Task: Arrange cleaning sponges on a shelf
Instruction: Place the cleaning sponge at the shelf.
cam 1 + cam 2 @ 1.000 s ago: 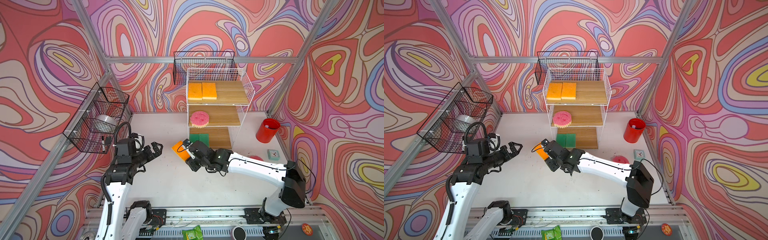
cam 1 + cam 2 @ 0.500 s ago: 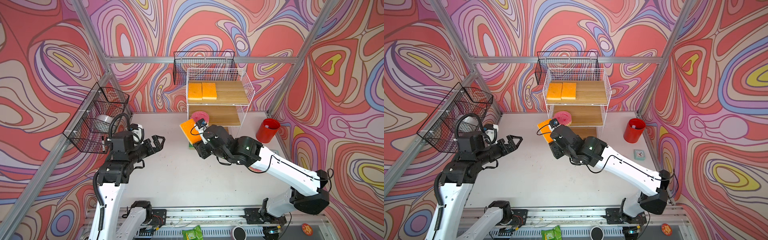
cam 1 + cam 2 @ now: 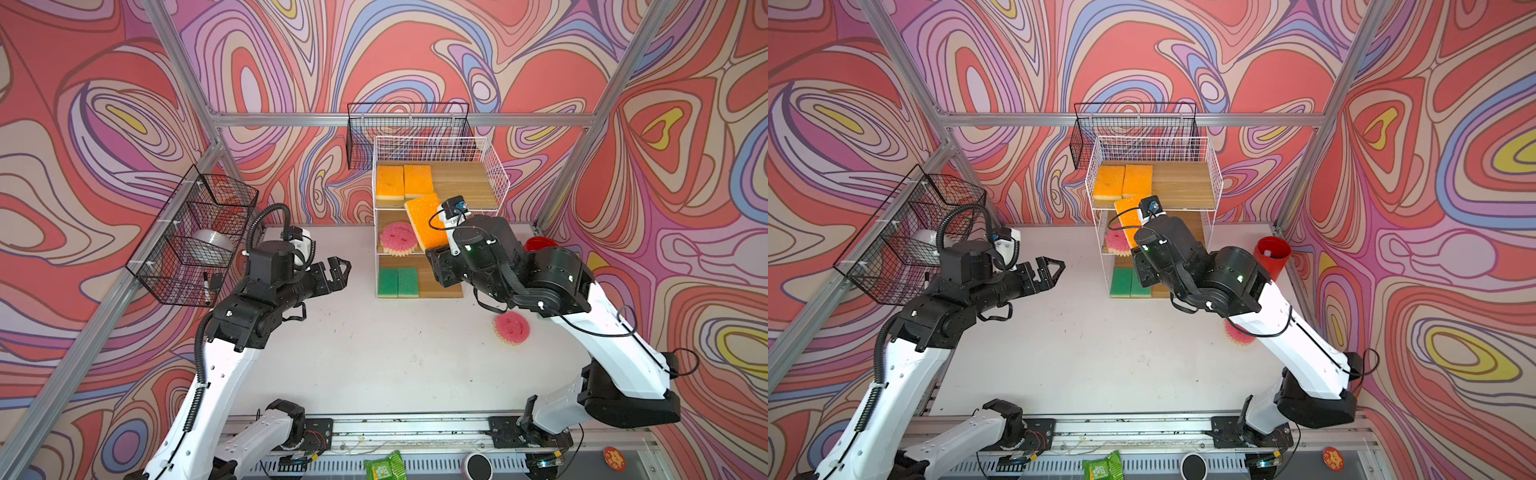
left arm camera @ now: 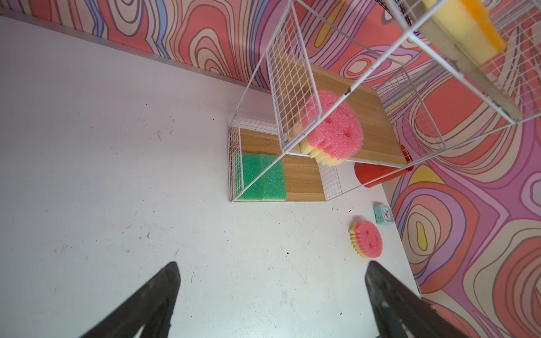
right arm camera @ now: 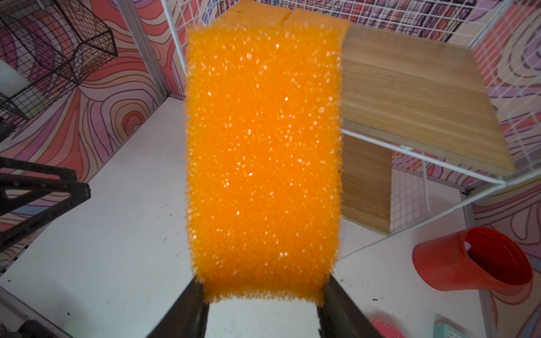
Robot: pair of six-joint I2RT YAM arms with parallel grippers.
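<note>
My right gripper point(image 5: 263, 285) is shut on the near end of an orange-topped sponge point(image 3: 428, 222), held tilted in the air before the front edge of the shelf's point(image 3: 461, 183) top board. Two orange sponges point(image 3: 403, 182) lie side by side on that board's left. A pink round sponge point(image 3: 397, 237) lies on the middle board, and two green sponges point(image 3: 397, 282) on the bottom board. Another pink sponge point(image 3: 512, 328) lies on the table beneath my right arm. My left gripper point(image 3: 340, 272) hovers open and empty left of the shelf.
A red cup point(image 3: 538, 243) stands upright to the right of the shelf, and a mint clock point(image 4: 382, 214) stands near the loose pink sponge. Black wire baskets hang on the left wall point(image 3: 195, 237) and behind the shelf point(image 3: 409, 124).
My right arm has carried the orange sponge up from low in front of the shelf to the top board's front edge. My left arm has risen slightly, still open.
</note>
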